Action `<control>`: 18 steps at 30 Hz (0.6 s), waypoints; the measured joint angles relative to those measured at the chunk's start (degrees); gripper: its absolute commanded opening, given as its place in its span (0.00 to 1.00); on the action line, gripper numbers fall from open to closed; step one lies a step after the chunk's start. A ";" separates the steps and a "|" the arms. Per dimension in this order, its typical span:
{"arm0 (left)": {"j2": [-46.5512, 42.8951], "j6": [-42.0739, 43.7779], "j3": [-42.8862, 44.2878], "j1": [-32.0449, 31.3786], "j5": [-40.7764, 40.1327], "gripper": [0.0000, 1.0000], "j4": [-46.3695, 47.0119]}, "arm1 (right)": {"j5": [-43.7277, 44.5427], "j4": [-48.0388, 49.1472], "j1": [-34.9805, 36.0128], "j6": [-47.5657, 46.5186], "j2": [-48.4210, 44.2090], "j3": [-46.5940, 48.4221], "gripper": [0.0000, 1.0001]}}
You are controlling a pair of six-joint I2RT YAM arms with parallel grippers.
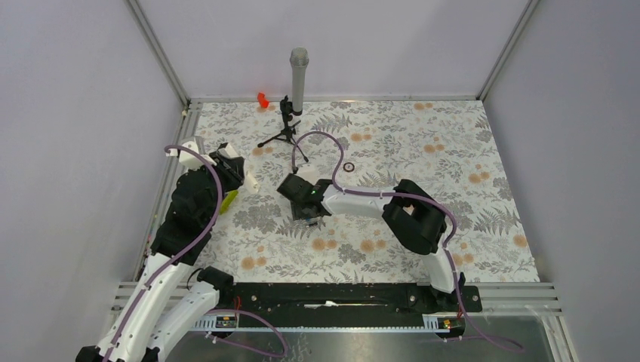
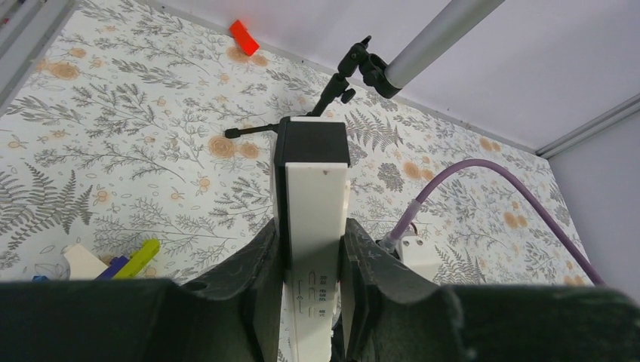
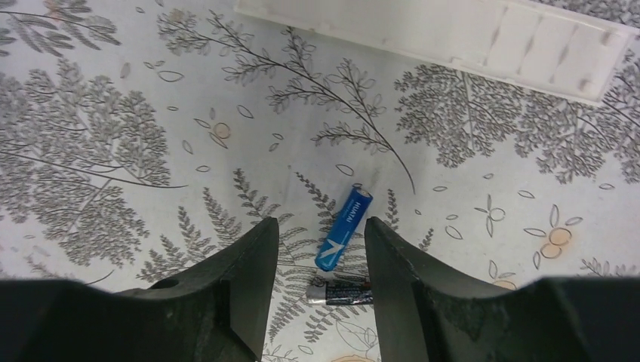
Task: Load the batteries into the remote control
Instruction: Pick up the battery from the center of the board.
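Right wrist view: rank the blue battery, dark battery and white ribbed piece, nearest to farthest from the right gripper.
1. Blue battery: on the table in the gap between the right gripper fingers, up by the tips.
2. Dark battery: just below the blue one in the frame, further back in the same gap.
3. White ribbed piece: at the top of the frame, well beyond the fingertips.

This is a robotics lab test cell rather than a lived-in room. Plain pale grey wall panels [image 1: 75, 113] close in the left, far and right sides, framed by bare aluminium posts [image 1: 157, 51] at the far corners. The tabletop [image 1: 453, 136] is covered with a printed sheet (grey ferns, orange blossoms). A left arm [image 1: 189, 215] and a right arm [image 1: 355, 202] are bolted to a black rail [image 1: 355, 294] along the near edge, trailing purple cables [image 2: 477, 161]. A small black tripod [image 1: 285, 132] with a grey tube [image 1: 299, 75] stands at the far edge.
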 measured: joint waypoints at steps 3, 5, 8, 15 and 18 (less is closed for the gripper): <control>-1.09 0.28 -0.50 0.02 -0.68 0.00 0.02 | 2.34 -2.12 0.59 0.42 0.68 0.66 0.48; -1.49 0.44 -0.79 0.02 -0.90 0.00 0.02 | 3.52 -3.39 0.63 0.72 0.74 0.66 0.44; -1.77 0.46 -1.03 0.02 -1.09 0.00 0.00 | 4.68 -4.28 0.63 1.16 1.01 0.70 0.33; -1.66 0.66 -1.03 0.02 -1.07 0.01 0.00 | 5.86 -4.85 0.63 1.27 2.36 2.38 0.13; -1.09 0.66 -1.03 0.02 -0.96 0.01 0.00 | 6.01 -4.85 0.63 1.18 2.40 2.47 0.09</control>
